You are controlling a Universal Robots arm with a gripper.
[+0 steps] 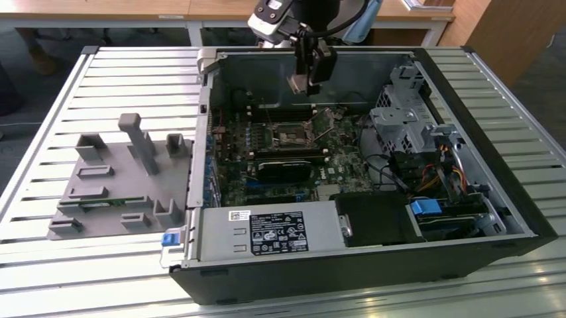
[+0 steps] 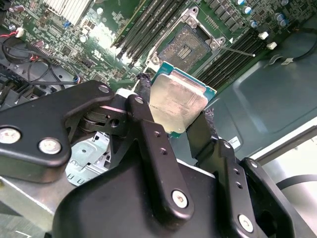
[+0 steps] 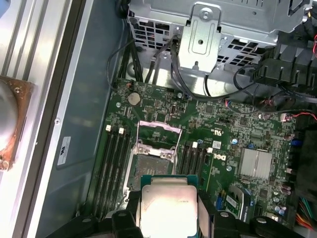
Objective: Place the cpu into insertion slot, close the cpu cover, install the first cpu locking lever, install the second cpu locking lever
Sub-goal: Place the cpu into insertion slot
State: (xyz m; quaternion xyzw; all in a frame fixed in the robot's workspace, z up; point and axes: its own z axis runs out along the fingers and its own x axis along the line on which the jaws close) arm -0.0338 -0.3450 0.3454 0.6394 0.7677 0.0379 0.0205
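Observation:
My gripper (image 1: pixel 306 85) hangs inside the open computer case, shut on the cpu (image 1: pixel 303 83). In both wrist views the cpu (image 2: pixel 178 104) (image 3: pixel 168 206) is a silvery square chip on a green base, pinched at two opposite edges by the black fingers (image 2: pixel 142 91). It hovers above the green motherboard, apart from the insertion slot (image 1: pixel 290 136) (image 2: pixel 187 44) (image 3: pixel 150 166), whose dark centre lies bare. The cpu cover (image 3: pixel 157 125), a thin metal frame, stands swung up at the slot's right side in the exterior view. A thin wire lever (image 2: pixel 242 49) sticks out beside the slot.
A grey fixture block (image 1: pixel 115 179) lies on the slatted table at the exterior view's left. Inside the case are a power supply (image 1: pixel 265 232), a metal drive cage (image 1: pixel 402 126), loose cables (image 1: pixel 442 175) and memory slots (image 3: pixel 115 158) flanking the socket.

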